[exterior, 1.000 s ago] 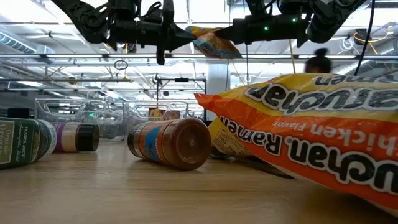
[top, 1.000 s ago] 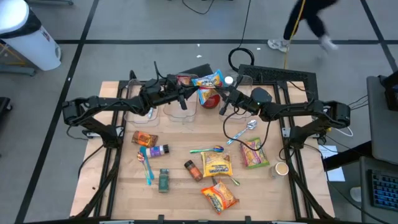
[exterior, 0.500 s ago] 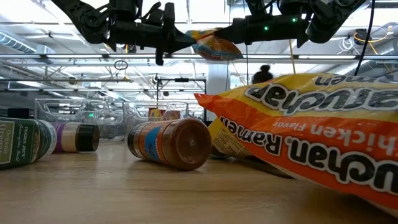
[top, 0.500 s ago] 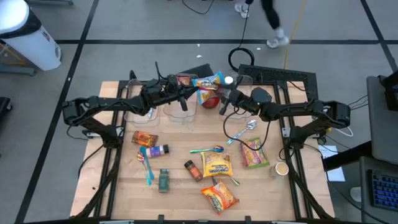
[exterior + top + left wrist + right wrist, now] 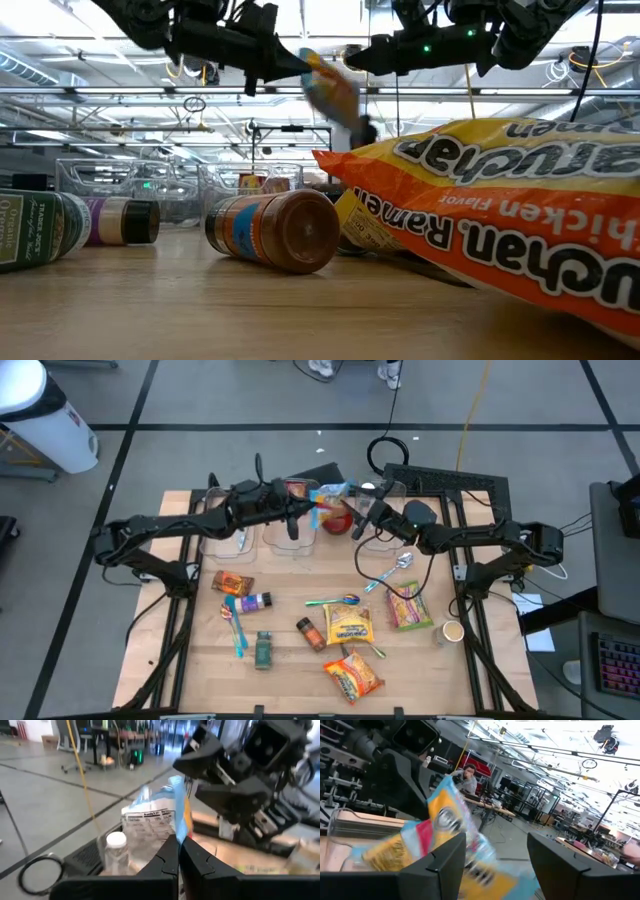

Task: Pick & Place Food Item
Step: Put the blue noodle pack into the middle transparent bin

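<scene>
Snack bag (image 5: 331, 491) pinched in left hand (image 5: 305, 507); right hand (image 5: 357, 520) beside, open.

Above the clear bins (image 5: 290, 530) at the bench's (image 5: 200, 660) far edge, the left gripper (image 5: 305, 512) pinches a snack bag (image 5: 330, 495); the right gripper (image 5: 362, 518) sits just beside it.

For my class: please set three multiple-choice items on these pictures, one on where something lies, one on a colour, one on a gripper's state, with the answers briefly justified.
1. Where is the snack bag?
A. flat on the table
B. in the air between both arms
C. in the paper cup

2. What colour is the cap of the brown spice jar?
A. green
B. white
C. black

3. How are the right gripper fingers?
A. apart, off the bag
B. clamped on a spoon
C. out of sight

Answers: B, it hangs from the shut left gripper; C, seen in the low view; A, its wrist view shows a gap.
</scene>
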{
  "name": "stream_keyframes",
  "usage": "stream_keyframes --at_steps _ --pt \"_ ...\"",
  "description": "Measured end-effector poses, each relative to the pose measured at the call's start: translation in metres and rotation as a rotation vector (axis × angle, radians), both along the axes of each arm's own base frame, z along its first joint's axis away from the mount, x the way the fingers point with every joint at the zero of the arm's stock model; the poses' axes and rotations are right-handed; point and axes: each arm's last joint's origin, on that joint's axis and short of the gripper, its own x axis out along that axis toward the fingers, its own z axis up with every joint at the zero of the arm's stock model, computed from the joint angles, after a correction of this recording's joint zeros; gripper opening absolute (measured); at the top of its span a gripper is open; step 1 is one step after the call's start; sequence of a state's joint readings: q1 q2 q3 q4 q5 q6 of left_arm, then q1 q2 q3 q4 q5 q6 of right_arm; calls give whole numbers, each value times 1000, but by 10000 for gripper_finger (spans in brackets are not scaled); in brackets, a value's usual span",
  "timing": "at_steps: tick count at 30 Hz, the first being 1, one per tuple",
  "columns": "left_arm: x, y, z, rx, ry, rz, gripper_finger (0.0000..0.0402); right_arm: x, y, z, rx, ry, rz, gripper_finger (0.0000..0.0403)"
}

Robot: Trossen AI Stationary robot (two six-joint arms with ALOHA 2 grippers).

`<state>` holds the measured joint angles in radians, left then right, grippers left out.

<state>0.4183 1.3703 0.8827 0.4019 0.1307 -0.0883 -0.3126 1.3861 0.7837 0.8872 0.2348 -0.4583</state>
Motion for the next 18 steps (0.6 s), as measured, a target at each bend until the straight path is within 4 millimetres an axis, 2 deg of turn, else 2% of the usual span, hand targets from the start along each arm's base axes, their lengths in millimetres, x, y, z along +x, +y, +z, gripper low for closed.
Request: stream_keyframes --at_steps 9,18 --pt "0 1 23 65 261 29 1 0 0 0 1 1 0 207" --pt "-16 2 51 194 641 157 0 0 0 0 1 1 0 208"
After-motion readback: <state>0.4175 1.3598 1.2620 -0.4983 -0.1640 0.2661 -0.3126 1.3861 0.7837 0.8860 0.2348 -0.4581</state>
